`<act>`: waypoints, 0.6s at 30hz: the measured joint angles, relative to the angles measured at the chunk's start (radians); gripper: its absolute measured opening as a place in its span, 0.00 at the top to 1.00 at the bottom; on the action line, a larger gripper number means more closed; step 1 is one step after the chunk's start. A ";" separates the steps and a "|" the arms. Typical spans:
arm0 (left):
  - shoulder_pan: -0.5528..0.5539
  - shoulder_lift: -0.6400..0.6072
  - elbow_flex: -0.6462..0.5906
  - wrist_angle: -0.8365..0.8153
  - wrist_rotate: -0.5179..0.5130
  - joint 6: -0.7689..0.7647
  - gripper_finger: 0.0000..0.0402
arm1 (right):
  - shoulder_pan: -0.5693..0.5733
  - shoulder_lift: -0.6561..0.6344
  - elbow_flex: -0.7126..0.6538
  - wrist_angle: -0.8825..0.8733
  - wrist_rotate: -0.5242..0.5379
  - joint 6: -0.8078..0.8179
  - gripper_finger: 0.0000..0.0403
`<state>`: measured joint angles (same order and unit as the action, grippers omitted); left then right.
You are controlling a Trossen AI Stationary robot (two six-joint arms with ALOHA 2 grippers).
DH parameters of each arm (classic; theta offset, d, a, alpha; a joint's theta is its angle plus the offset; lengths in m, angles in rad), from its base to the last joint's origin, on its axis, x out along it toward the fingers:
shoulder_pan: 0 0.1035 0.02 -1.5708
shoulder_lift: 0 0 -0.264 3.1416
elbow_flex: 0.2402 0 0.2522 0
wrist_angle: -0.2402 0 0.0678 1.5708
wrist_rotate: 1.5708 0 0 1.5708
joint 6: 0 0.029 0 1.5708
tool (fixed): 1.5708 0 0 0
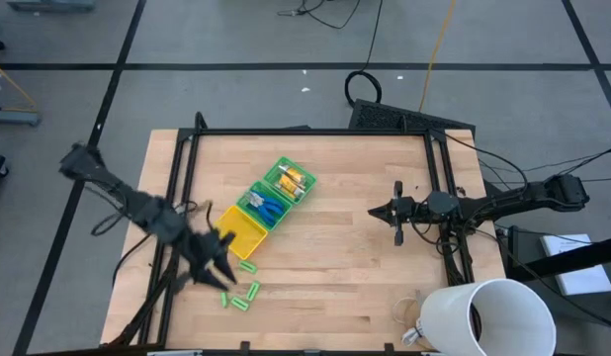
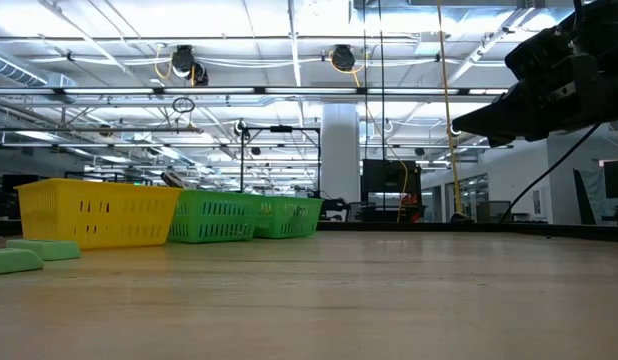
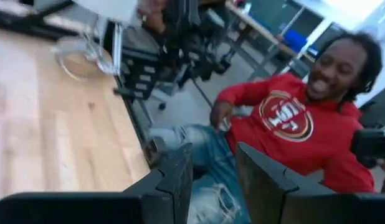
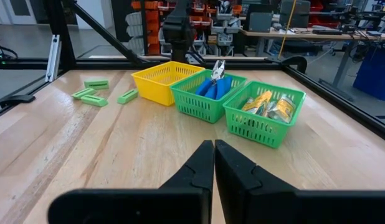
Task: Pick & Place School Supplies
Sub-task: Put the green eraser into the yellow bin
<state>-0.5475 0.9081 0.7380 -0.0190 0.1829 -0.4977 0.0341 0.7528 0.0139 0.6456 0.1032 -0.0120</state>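
I read left gripper (image 1: 218, 259) nearer: short light-green plastic sticks (image 1: 241, 289) lie just beside its narrowly parted, empty fingers. Right gripper (image 1: 396, 212) pinched together, well apart.

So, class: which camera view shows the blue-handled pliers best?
The right wrist view: the blue-handled pliers stand in the middle green basket. The high view shows them small; the low view hides them behind basket walls; the left wrist view misses them.

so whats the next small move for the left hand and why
Probably lower the left hand onto the nearest green stick and close on it. Its fingers are open with nothing between them, the green sticks lie loose on the table beside it, and the yellow basket next to them looks empty. The right hand waits shut at mid-table.
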 joint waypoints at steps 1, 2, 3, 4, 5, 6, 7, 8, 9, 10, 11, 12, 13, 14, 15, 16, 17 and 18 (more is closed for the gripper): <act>-0.056 0.021 0.000 0.009 -0.057 -0.015 0.69 | 0.000 0.000 0.000 0.000 0.000 0.000 0.98; -0.109 0.045 0.000 0.021 -0.119 -0.032 0.69 | 0.000 0.000 0.000 0.000 0.000 0.000 0.98; -0.157 0.069 0.004 0.023 -0.176 -0.054 0.69 | 0.000 0.000 0.000 0.001 0.000 0.000 0.98; -0.202 0.099 0.011 0.017 -0.233 -0.080 0.69 | 0.000 0.000 0.000 0.002 0.000 0.000 0.98; -0.241 0.130 0.025 0.008 -0.289 -0.109 0.69 | 0.000 0.000 0.000 0.003 0.000 0.000 0.98; -0.279 0.166 0.042 -0.004 -0.344 -0.136 0.69 | 0.000 0.000 0.000 0.002 0.000 0.000 0.98; -0.314 0.202 0.060 -0.022 -0.394 -0.160 0.69 | 0.000 0.000 0.000 0.002 0.000 0.000 0.98; -0.341 0.240 0.084 -0.055 -0.431 -0.175 0.69 | 0.000 0.000 0.000 0.003 0.000 0.000 0.98; -0.364 0.281 0.111 -0.092 -0.464 -0.187 0.69 | 0.000 0.000 0.000 0.002 0.000 0.000 0.98; -0.381 0.325 0.145 -0.134 -0.481 -0.198 0.69 | 0.000 0.000 0.000 0.001 0.000 0.000 0.98; -0.394 0.371 0.182 -0.182 -0.491 -0.203 0.69 | 0.000 0.000 0.000 0.001 0.000 0.000 0.98; -0.403 0.416 0.221 -0.236 -0.493 -0.205 0.69 | 0.000 0.000 0.000 0.001 0.000 0.000 0.98; -0.410 0.465 0.264 -0.293 -0.491 -0.209 0.69 | 0.000 0.000 0.000 0.000 0.000 0.000 0.98; -0.417 0.513 0.310 -0.353 -0.481 -0.213 0.69 | 0.000 0.000 0.000 0.001 0.000 0.000 0.98; -0.420 0.558 0.353 -0.421 -0.457 -0.224 0.69 | 0.000 0.000 0.000 0.003 0.000 0.000 0.98; -0.420 0.602 0.395 -0.492 -0.425 -0.247 0.69 | 0.000 0.000 0.000 0.004 0.000 0.000 0.98; -0.419 0.645 0.436 -0.561 -0.388 -0.285 0.69 | 0.000 0.000 0.000 0.002 0.000 0.000 0.98; -0.416 0.687 0.472 -0.624 -0.350 -0.323 0.69 | 0.000 0.000 0.000 0.002 0.000 0.000 0.98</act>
<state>-0.9639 1.5951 1.2105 -0.6433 -0.1670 -0.8210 0.0344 0.7528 0.0139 0.6472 0.1029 -0.0120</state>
